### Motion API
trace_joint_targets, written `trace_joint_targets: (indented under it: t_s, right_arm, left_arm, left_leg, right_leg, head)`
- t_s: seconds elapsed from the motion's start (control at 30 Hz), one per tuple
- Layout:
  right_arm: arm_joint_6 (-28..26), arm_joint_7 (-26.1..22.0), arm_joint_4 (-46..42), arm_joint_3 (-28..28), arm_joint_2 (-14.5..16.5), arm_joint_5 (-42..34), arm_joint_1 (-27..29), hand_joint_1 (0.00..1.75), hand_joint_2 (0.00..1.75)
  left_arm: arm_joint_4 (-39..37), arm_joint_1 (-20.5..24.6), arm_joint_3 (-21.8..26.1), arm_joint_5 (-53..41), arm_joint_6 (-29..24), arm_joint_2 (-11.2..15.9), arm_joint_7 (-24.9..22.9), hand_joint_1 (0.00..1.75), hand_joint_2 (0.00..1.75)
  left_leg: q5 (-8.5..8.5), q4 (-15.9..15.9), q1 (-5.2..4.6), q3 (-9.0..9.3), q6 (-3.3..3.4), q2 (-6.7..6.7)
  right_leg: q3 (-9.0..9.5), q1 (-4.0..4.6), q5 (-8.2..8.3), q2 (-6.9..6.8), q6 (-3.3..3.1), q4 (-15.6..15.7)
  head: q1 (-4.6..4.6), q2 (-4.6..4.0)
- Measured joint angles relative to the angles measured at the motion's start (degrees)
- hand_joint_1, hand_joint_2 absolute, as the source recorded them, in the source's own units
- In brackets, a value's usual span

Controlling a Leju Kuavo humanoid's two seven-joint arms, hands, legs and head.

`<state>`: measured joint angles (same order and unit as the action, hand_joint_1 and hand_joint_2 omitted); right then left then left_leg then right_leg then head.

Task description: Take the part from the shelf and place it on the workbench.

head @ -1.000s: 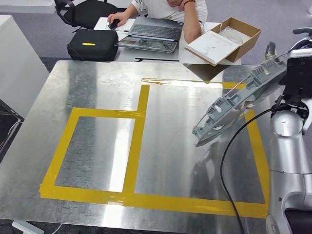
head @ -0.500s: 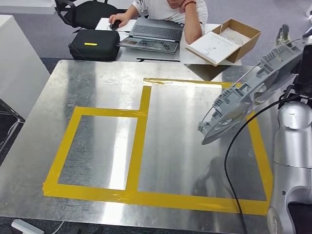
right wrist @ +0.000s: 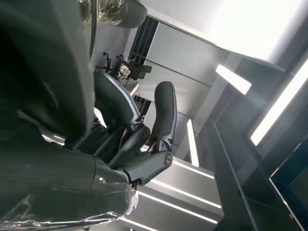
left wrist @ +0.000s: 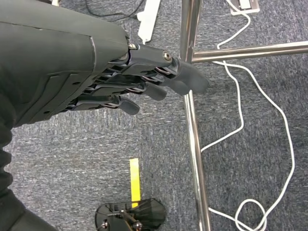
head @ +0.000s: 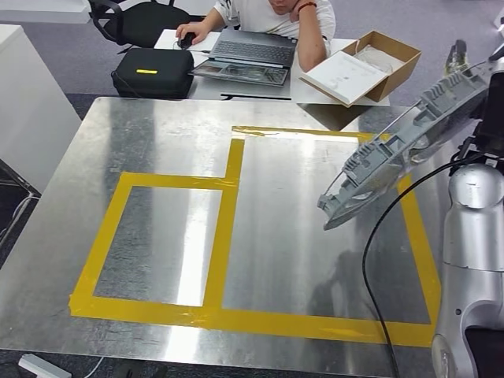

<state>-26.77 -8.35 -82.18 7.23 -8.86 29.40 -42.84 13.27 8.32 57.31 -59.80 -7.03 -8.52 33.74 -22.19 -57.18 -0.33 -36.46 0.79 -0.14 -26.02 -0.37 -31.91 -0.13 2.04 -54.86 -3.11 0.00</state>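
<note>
Silver forearm of the right arm (head: 472,260) is rising at the near right edge of the head view, a black cable (head: 380,228) looping in front of it. Above it the part (head: 404,150) is hanging in the air over the right side of the worktop (head: 161,142), clear of the surface, tilting from its low end near the middle of the worktop up toward the right edge of the picture. Its high end is meeting the right hand (right wrist: 120,139); in the right wrist view the dark fingers (right wrist: 165,110) are bent, with no part in sight between them. It is looking long, grey and ribbed, a moulded plastic piece with clear film crinkling over it. Yellow tape (head: 226,228) is marking rectangles on the metal beneath. The left hand (left wrist: 120,82) is hanging low beside a chrome worktop leg (left wrist: 192,120) over grey carpet (left wrist: 72,159), fingers extended and holding nothing. Beyond the worktop, a person (head: 268,16) is sitting at a laptop (head: 253,47), with a black case (head: 149,72) and an open cardboard box (head: 362,63) alongside.
</note>
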Motion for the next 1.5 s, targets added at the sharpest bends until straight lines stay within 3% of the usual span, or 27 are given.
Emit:
trace_joint_targets:
  t_s: [0.83, 1.27, 1.5]
  right_arm:
    - [4.85, 2.14, 2.53, 0.4, -1.36, 7.06, 1.5, 1.75, 1.75]
    - [7.98, 3.27, 10.41, 4.97, -1.33, 12.61, 0.36, 1.75, 1.75]
    - [9.84, 4.22, 16.36, 8.74, 0.06, 18.21, -3.14, 1.75, 1.75]
  left_arm:
    - [0.0, 0.05, -0.95, 0.04, 0.72, -0.04, -0.27, 0.0, 1.75]
    - [0.0, 0.24, -1.39, 0.44, 0.74, -0.04, -0.26, 0.0, 1.75]
    - [0.0, 0.43, -1.93, 0.56, 0.8, -0.04, -0.45, 0.0, 1.75]
  left_leg:
    - [0.0, -0.02, -0.01, -0.01, 0.01, 0.0]
    - [0.0, -0.02, -0.01, -0.01, 0.01, -0.01]
    - [0.0, -0.02, 0.02, 0.12, 0.01, 0.0]
  right_leg:
    - [0.06, 0.0, 0.0, 0.0, 0.01, 0.0]
    - [0.14, 0.05, 0.0, -0.05, 0.01, -0.01]
    - [-0.1, 0.08, -0.01, -0.05, 0.0, -0.01]
  head:
    - [0.0, 0.0]
    - [0.01, 0.0]
    - [0.01, 0.0]
